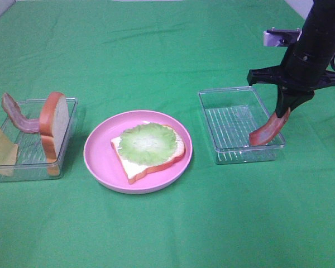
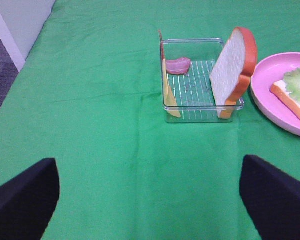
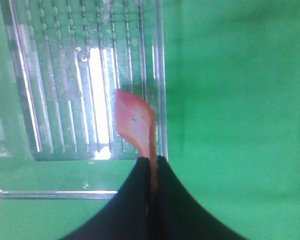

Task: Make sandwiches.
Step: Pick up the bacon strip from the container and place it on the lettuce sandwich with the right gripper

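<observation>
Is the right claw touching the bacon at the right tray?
Touching. The right wrist view shows the bacon pinched in the shut right claw.

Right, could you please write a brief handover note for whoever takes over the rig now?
Left gripper: open, holding nothing, near the left tray.
Right gripper: shut on a bacon strip, lower end in the right tray.
Done: bread slice with lettuce on the pink plate.
Left to add: held bacon, then cheese square, second bacon strip, upright bread slice from left tray.
</observation>
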{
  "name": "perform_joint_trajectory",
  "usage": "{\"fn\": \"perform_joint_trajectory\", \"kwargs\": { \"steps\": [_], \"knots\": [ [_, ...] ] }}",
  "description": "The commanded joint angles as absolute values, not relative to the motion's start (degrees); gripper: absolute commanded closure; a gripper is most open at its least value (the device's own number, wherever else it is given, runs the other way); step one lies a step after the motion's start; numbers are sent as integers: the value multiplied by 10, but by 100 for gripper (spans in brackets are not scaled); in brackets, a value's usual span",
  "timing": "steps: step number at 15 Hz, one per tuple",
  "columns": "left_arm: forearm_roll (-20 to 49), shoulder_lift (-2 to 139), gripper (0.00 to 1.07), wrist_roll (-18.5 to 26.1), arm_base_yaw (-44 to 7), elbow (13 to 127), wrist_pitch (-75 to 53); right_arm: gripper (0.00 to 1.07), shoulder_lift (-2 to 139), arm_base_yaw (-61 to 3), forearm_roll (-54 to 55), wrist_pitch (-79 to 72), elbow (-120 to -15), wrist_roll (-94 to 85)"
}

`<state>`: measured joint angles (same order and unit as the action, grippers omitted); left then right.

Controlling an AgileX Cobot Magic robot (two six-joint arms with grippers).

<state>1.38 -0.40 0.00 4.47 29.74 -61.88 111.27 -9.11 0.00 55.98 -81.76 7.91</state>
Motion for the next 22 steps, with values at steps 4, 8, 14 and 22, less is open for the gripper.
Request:
{"fn": "perform_joint_trajectory", "kwargs": {
  "steps": [4, 8, 14, 22],
  "knots": [
    [13, -5, 16, 0, 46, 297, -617, 107, 1061, -173, 11, 567, -816, 61],
    [13, -5, 16, 0, 46, 297, -617, 107, 1053, -280, 9, 566, -816, 57],
    [13, -5, 16, 0, 46, 297, -617, 107, 1053, -430, 9, 501, -816, 57],
    [13, -5, 16, 0, 46, 297, -617, 107, 1074, -478, 25, 350, -816, 49]
  ]
}}
